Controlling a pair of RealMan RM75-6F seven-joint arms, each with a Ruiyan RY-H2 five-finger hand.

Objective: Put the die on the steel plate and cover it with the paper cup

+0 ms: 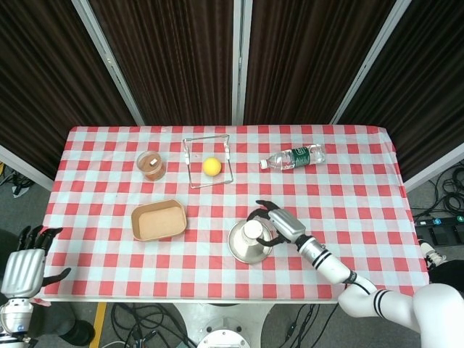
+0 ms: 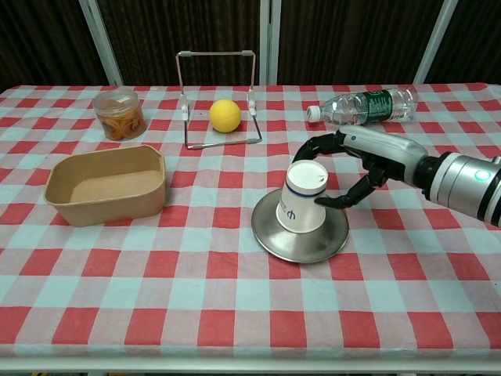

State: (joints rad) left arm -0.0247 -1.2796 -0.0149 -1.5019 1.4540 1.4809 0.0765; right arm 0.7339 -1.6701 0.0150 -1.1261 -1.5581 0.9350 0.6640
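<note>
Paper cup [image 2: 302,207] sits upside down, tilted, on steel plate [image 2: 275,239] mid tabletop [image 2: 196,298]; die not visible. Right hand [image 2: 368,167] grips cup w/ curled fingers. Left hand [image 1: 27,264] off tabletop, open, empty.

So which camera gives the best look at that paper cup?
The chest view: the paper cup shows side-on, upside down on the steel plate. The head view shows only its round base from above.
</note>
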